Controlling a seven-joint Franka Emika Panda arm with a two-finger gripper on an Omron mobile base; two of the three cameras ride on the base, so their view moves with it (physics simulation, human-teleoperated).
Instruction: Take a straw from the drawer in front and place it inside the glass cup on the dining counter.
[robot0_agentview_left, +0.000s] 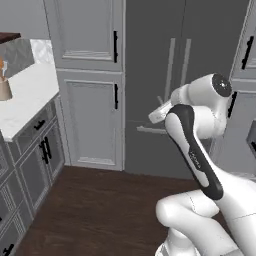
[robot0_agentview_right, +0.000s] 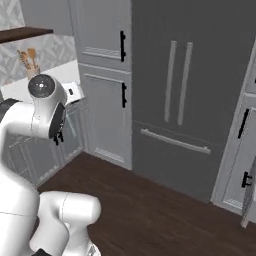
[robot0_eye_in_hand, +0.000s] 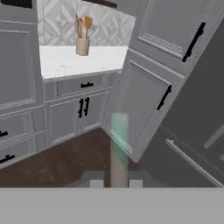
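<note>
The white arm folds up high at the elbow, its gripper (robot0_eye_in_hand: 115, 183) open, wrist pointing forward.

We see a white worktop (robot0_eye_in_hand: 83, 61) over grey cabinets, ending at the tall cabinet. Near its back edge, close to the patterned wall (robot0_eye_in_hand: 57, 19), a tan holder (robot0_eye_in_hand: 82, 46) of wooden utensils stands upright on it. Below lies dark wood floor (robot0_agentview_right: 165, 215).

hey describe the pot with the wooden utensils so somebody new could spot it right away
Start at the white worktop beside the tall grey cabinets. On it, against the patterned backsplash, stands a small tan utensil holder. Wooden spoons and a spatula stick up out of it.
</note>
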